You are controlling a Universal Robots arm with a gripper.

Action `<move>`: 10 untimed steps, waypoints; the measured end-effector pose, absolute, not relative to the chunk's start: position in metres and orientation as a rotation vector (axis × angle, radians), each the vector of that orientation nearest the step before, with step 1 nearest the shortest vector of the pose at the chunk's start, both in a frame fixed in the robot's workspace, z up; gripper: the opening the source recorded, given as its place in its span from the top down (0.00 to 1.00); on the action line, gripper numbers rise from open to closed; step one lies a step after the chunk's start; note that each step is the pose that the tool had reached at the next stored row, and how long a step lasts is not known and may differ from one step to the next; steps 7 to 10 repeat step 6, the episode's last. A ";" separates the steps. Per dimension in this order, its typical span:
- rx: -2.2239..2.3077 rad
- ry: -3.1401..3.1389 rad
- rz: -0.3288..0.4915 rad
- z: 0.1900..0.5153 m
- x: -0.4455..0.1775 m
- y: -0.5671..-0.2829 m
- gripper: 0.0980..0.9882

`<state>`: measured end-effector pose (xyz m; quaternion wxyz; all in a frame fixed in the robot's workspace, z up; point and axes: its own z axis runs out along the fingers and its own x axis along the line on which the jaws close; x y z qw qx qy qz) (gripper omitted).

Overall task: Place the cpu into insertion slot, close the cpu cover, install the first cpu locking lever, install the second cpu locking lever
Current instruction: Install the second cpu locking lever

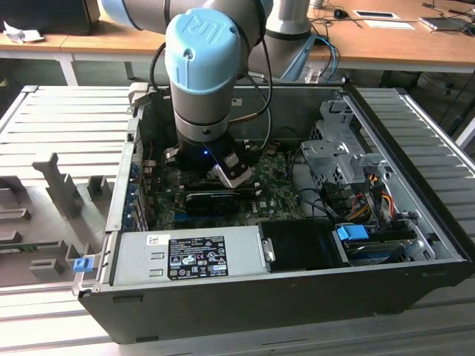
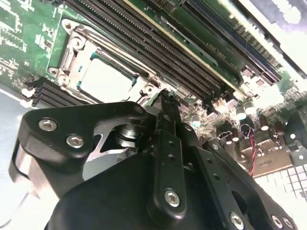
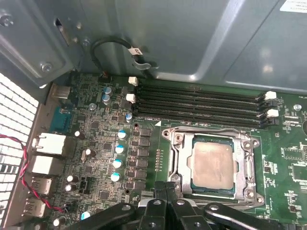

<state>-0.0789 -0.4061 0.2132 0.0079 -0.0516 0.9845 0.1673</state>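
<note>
The pale silver cpu (image 3: pixel 213 165) lies flat in the insertion slot (image 3: pixel 173 165) on the green motherboard (image 3: pixel 100 143). The cpu cover (image 3: pixel 211 137) is down around it, its square opening framing the chip. Thin metal rods run along the frame's sides; I cannot tell whether they are latched. My gripper (image 3: pixel 166 188) is shut with nothing visible between the black fingers, its tips just beside a socket corner. In the second wrist view the gripper (image 2: pixel 166 98) points at the frame's edge next to the cpu (image 2: pixel 103 79). In the exterior view the gripper (image 1: pixel 231 172) is low inside the open case.
Black memory slots (image 3: pixel 201 103) run beside the socket. A long black card (image 1: pixel 211 200) lies across the board. The power supply (image 1: pixel 185 256), a drive cage (image 1: pixel 334 148) and loose cables (image 1: pixel 371 193) crowd the case. The grey case wall (image 3: pixel 192 38) stands behind the board.
</note>
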 end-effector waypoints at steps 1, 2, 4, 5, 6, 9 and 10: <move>-0.161 3.078 0.520 0.215 -0.079 -0.406 0.99; -0.161 3.078 0.520 0.217 -0.079 -0.406 0.99; -0.161 3.078 0.520 0.221 -0.079 -0.406 0.99; -0.161 3.078 0.520 0.222 -0.079 -0.406 0.99; -0.161 3.078 0.520 0.223 -0.079 -0.406 0.99; -0.161 3.078 0.520 0.223 -0.079 -0.406 0.99; -0.161 3.078 0.520 0.223 -0.079 -0.406 0.99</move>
